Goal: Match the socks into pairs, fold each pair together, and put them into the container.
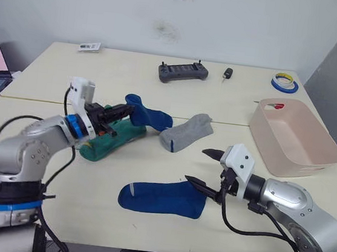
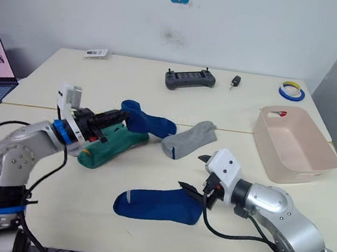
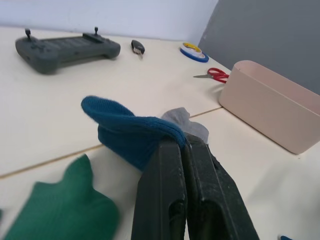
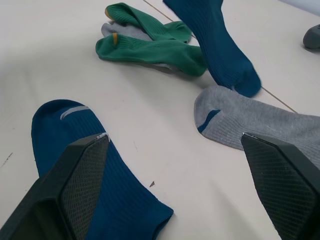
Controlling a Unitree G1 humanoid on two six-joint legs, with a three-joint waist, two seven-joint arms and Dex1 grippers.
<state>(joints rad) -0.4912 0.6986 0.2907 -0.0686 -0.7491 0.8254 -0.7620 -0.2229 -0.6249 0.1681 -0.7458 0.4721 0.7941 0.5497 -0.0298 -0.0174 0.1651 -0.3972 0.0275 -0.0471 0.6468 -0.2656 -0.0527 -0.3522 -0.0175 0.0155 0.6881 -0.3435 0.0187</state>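
Dark blue sock (image 1: 148, 116) hung pinched in the left end effector (image 1: 120, 112), best carried to its mate (image 1: 163, 198) beneath the wide-open right end effector (image 1: 203, 166).

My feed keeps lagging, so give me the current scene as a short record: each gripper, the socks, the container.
left gripper: jaws shut on one dark blue sock, its cuff lifted off the table
right gripper: jaws open, one finger over the cuff of the other dark blue sock, which lies flat
green socks: heaped together beside the left gripper, with a grey sock showing under them
grey sock: flat, between the blue socks
container: no socks seen inside
pairs folded: none yet
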